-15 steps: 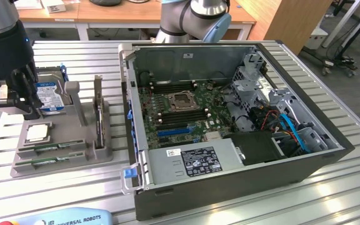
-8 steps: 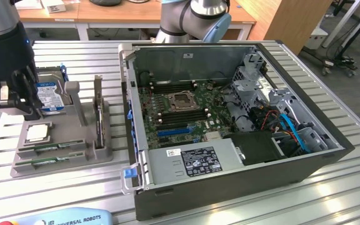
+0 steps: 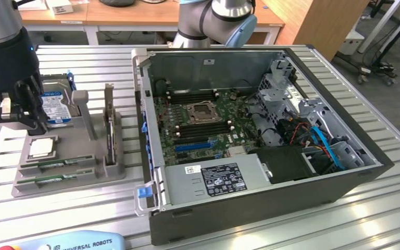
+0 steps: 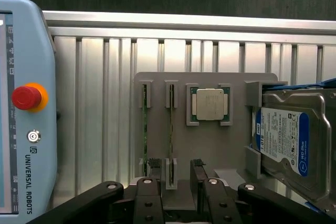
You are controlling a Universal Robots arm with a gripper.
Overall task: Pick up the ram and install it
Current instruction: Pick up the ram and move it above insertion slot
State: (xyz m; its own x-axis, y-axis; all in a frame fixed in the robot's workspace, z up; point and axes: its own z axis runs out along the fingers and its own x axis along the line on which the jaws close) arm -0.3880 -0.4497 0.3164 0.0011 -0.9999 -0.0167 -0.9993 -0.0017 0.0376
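My fingers [image 4: 198,174] stand spread wide with nothing pinched between them. They hang over the grey fixture tray [image 4: 226,153] and clear of it. The ram [image 4: 170,124] sits on edge in its slot in that tray, a thin green strip seen edge-on from my wrist. It runs straight out in line with the gap between my two fingers, and the near slot block holding its end shows right between the fingertips. I am not touching it.

A second stick [image 4: 144,124] stands parallel just beside the ram in the neighbouring slot, roughly in line with one finger rather than with the gap. On the ram's other side the square silver processor [image 4: 209,103] lies in its pocket. Beyond that, the hard drive [image 4: 283,140] with its blue-white label leans in its cradle. The teach pendant [image 4: 26,114] with its red stop button [image 4: 26,98] lies on the bench [image 4: 94,103] beside the tray.

In the exterior view the tray sits at the exterior view's left, in the lower half of the frame. The ram [image 3: 58,165] lies in it just below the processor, and my fingers hang above the tray near the hard drive. The open computer case [image 3: 255,208] takes the middle and the exterior view's right, its motherboard [image 3: 217,133] exposed and well apart from the ram.
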